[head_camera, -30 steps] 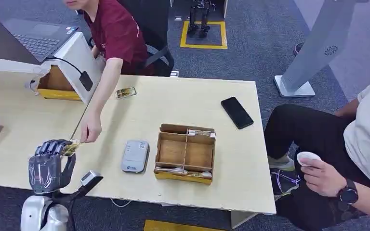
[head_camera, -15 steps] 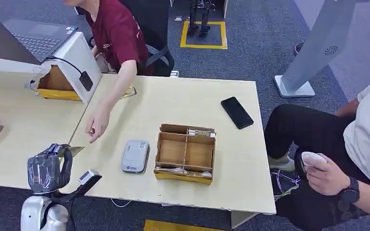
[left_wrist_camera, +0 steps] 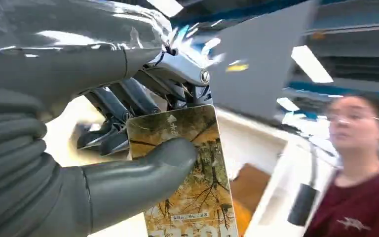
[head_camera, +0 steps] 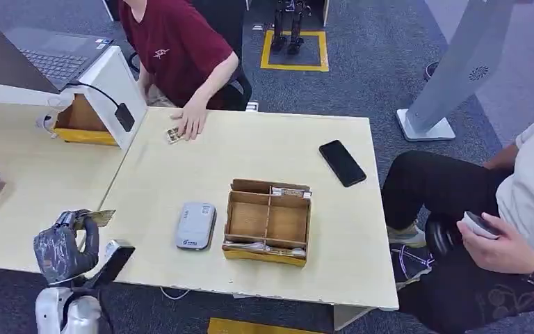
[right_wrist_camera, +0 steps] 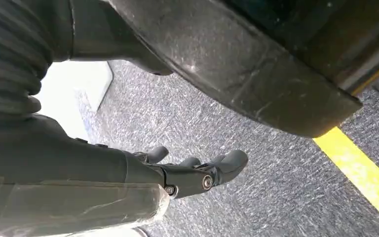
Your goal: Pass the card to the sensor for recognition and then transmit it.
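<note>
The left robot hand (head_camera: 61, 249) hovers off the near left corner of the counter (head_camera: 250, 149), thumb and fingers clamped on the card (head_camera: 101, 218). In the left wrist view the thick grey thumb presses flat across the card's face, a yellow-brown tree picture with small print, and the darker fingers (left_wrist_camera: 109, 103) back it from behind. The card juts out past the hand toward the counter's left edge, steeply tilted, above the seam with the neighbouring desk.

The right robot hand (right_wrist_camera: 197, 173) hangs low over grey carpet beside a yellow floor line, fingers loosely apart and holding nothing.

On the counter, the grey sensor (head_camera: 195, 225) lies flat near the front edge, well apart from the card. Just beside it sits a cardboard divider box (head_camera: 268, 223) with cards tucked along its front and back walls. A black phone (head_camera: 342, 163) rests toward the far right corner.

At the far left corner a person in a dark red shirt (head_camera: 177, 45) has a hand (head_camera: 191, 120) pressed down on another card (head_camera: 173, 134). On the right, a seated person in black trousers (head_camera: 445, 202) holds a small object, too small to make out.
</note>
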